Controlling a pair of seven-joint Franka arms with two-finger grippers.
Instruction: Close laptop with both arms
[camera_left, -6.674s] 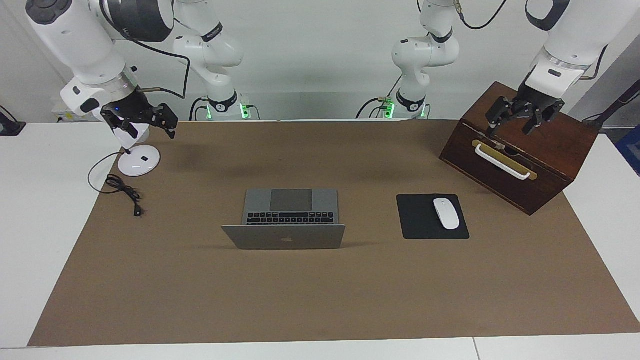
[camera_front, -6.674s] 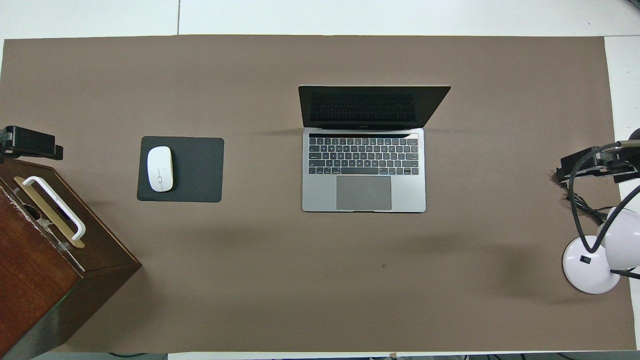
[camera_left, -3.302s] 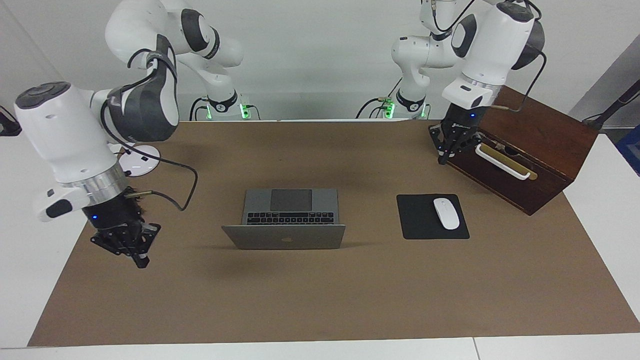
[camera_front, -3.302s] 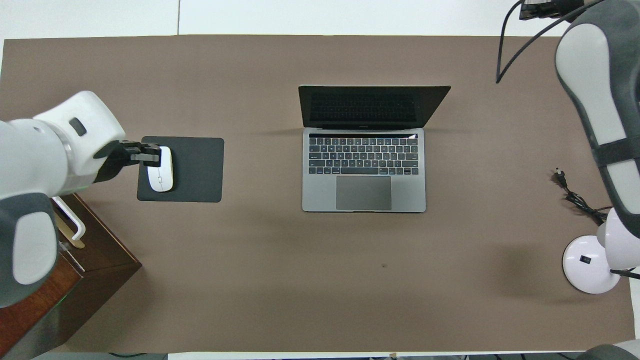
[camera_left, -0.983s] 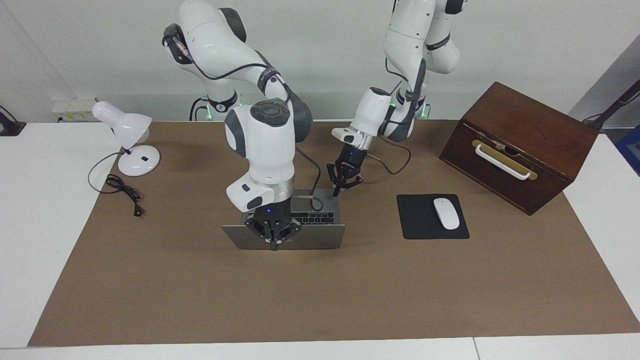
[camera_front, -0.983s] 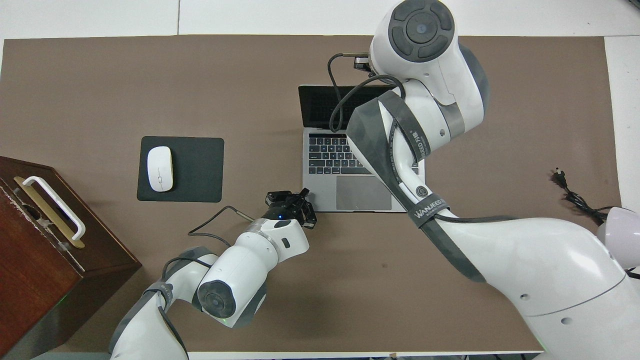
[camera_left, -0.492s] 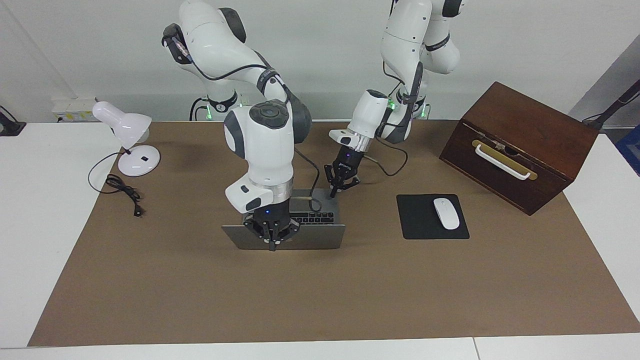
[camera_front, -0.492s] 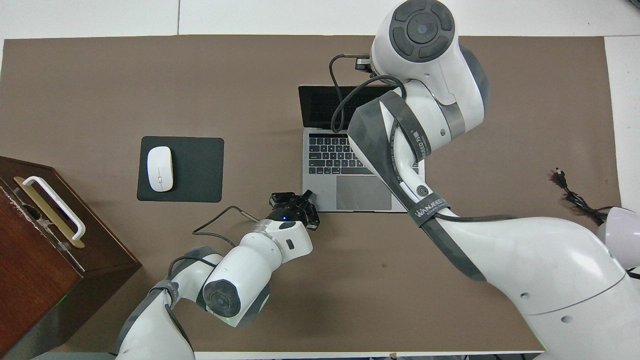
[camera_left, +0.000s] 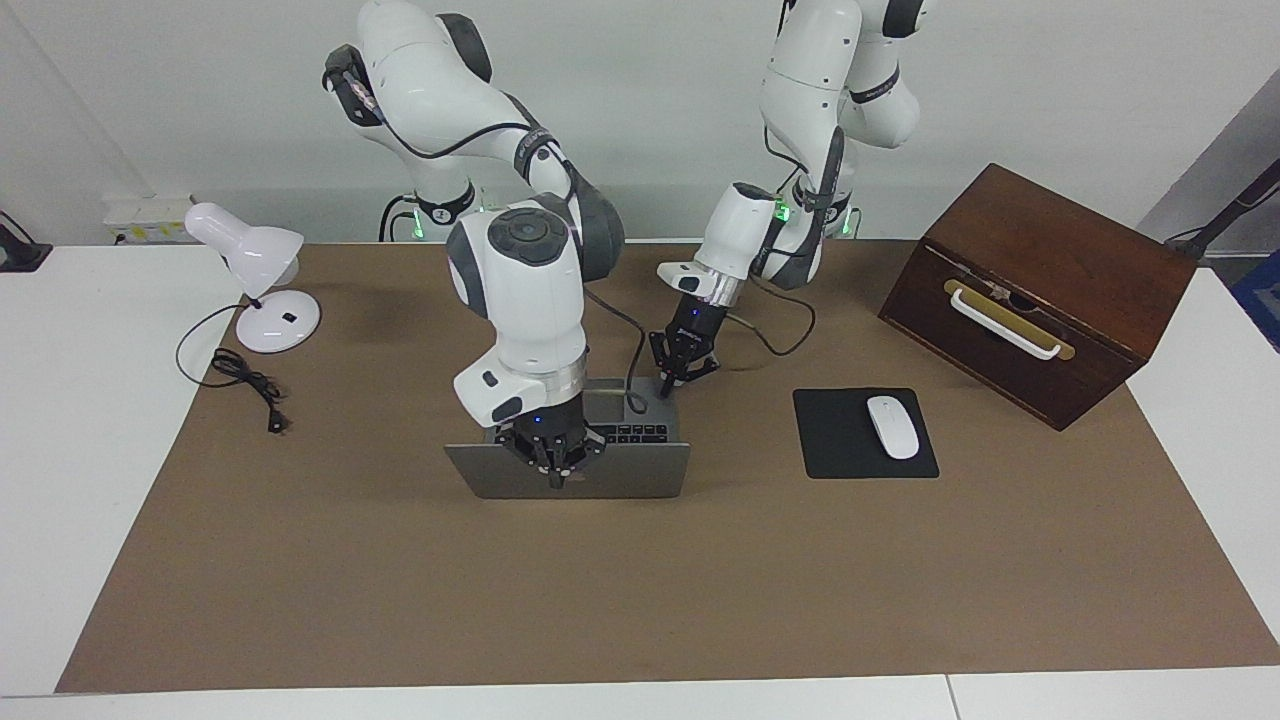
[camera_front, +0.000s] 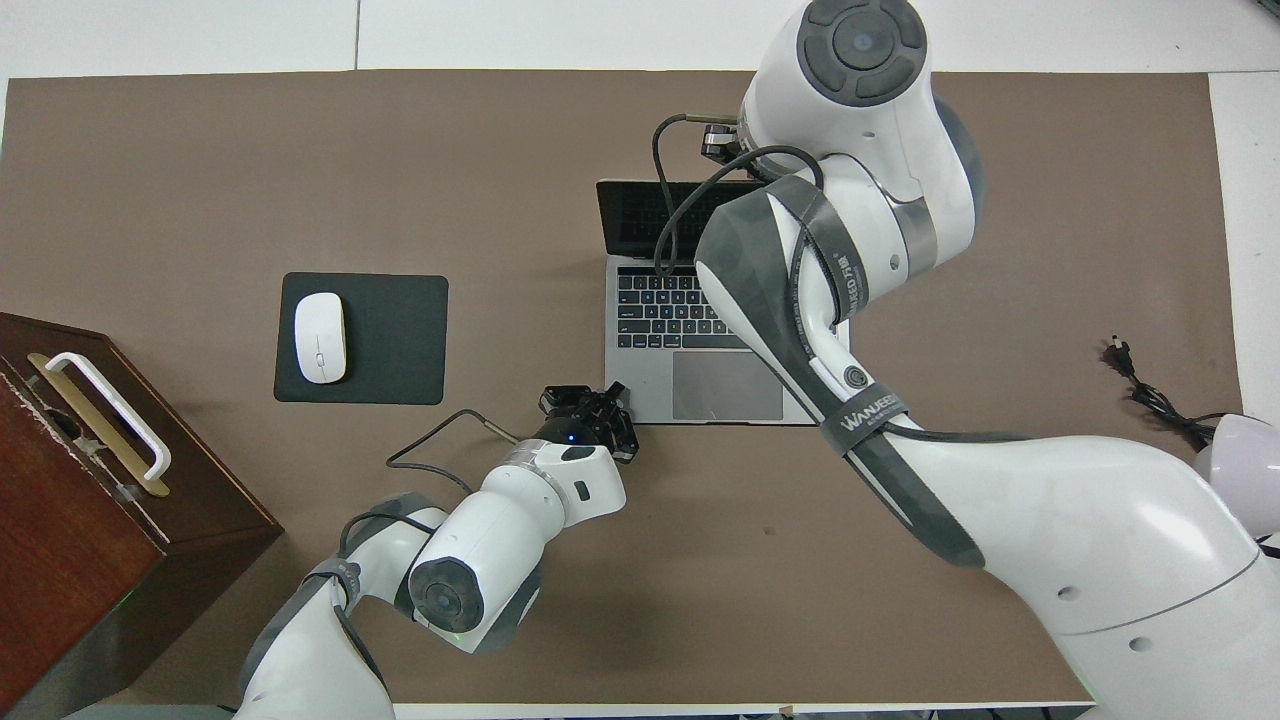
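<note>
The silver-grey laptop (camera_left: 630, 480) (camera_front: 645, 385) stands open in the middle of the brown mat, its keyboard toward the robots. My right gripper (camera_left: 556, 481) is shut, and its tips press the back of the lid near the top edge. In the overhead view the right arm hides that gripper and much of the screen. My left gripper (camera_left: 670, 388) (camera_front: 612, 392) is shut too, with its tips at the corner of the laptop's base nearest the robots, toward the left arm's end.
A black mousepad (camera_left: 840, 445) (camera_front: 400, 340) with a white mouse (camera_left: 892, 427) (camera_front: 320, 337) lies beside the laptop toward the left arm's end. A brown wooden box (camera_left: 1050, 260) (camera_front: 60, 520) stands closer to the robots there. A white lamp (camera_left: 250, 255) and its cord (camera_left: 245, 375) sit at the right arm's end.
Both arms swung in from the table's ends to the laptop. In the last second the right gripper has pushed the lid slightly toward the keyboard, while the left gripper settled at the base corner.
</note>
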